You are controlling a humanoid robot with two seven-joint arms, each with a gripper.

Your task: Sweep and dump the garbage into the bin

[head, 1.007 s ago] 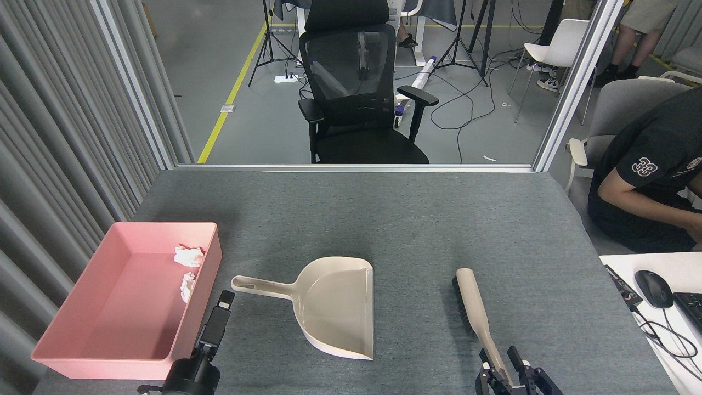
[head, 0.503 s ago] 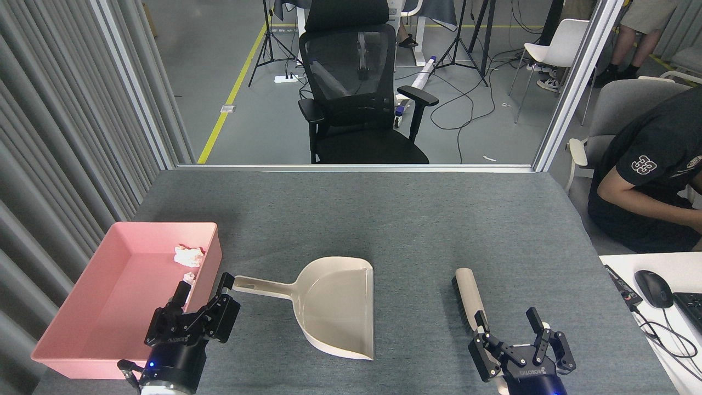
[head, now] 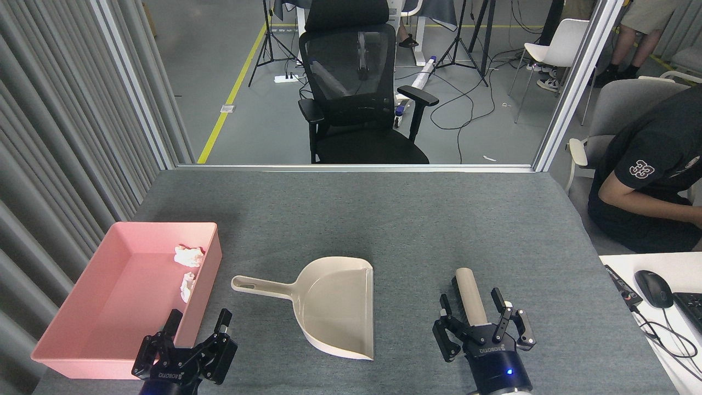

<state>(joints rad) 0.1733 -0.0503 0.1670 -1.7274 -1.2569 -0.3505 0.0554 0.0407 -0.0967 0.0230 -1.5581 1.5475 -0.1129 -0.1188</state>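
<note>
The pink bin (head: 123, 312) sits at the table's left front. The garbage lies inside it against the right wall: one white paper wad (head: 188, 255) and another (head: 187, 286). An empty beige dustpan (head: 334, 307) rests flat in the middle, handle pointing left. To its right lies a brush (head: 466, 288) with a beige handle and dark bristles. My left gripper (head: 199, 318) stands open by the bin's near right corner, holding nothing. My right gripper (head: 470, 299) is open, with its fingers well above the brush handle, whose near end it hides.
The grey felt table (head: 417, 219) ends at a metal-framed partition at the back. A seated person in a black shirt (head: 647, 175) is at the right, beside a white desk with a mouse (head: 652, 288). A black office chair (head: 356, 93) stands beyond the table.
My left gripper drew back from the dustpan handle toward the near edge. My right gripper shifted left and forward, so its open fingers are now well above the brush handle.
</note>
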